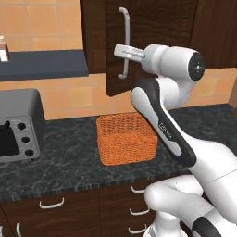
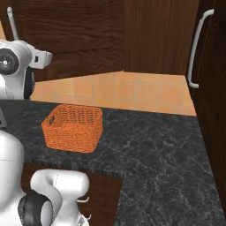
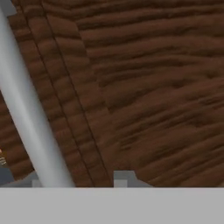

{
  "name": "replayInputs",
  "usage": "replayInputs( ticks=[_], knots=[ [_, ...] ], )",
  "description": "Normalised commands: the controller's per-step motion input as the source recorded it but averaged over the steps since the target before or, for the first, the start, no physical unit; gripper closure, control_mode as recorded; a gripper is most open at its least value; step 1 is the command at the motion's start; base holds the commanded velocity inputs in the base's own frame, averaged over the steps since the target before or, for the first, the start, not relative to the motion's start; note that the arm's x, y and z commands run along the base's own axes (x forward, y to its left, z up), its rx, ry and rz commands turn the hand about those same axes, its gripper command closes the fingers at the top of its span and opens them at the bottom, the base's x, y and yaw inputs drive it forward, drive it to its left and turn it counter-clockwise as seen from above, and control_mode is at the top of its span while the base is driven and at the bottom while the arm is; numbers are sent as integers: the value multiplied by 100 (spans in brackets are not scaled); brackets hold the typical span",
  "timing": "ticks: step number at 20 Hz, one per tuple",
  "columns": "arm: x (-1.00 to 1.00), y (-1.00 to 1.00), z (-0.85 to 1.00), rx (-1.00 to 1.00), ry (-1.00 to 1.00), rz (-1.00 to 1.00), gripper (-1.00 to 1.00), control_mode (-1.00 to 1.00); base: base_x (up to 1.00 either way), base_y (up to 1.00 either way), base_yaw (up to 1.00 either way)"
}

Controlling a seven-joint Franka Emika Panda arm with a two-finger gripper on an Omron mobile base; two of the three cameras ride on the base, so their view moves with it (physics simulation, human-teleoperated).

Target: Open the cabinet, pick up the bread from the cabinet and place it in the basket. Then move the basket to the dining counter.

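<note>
One orange basket (image 1: 126,138) sits on the dark speckled countertop (image 1: 65,162) directly below the cabinet (image 1: 152,28), whose door (image 1: 115,55) stands slightly ajar. Raised against that door, the gripper (image 1: 119,50) meets the silver bar handle (image 1: 125,41), and in the hand view the handle (image 3: 30,113) crosses just beside one fingertip (image 3: 121,178); whether the fingers clasp the bar I cannot tell

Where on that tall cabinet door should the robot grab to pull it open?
Probably the long silver bar handle on the cabinet, mid-length, from the front. It stands vertical and off the door, so the gripper can close its fingers on either side.
</note>
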Motion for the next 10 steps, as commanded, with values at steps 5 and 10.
replayInputs(
  ticks=[5,10],
  knots=[
    [-100,-92,53,9,0,15,100,-100,0,0,0],
    [-100,-95,63,2,9,7,100,-100,0,0,0]
  ],
)
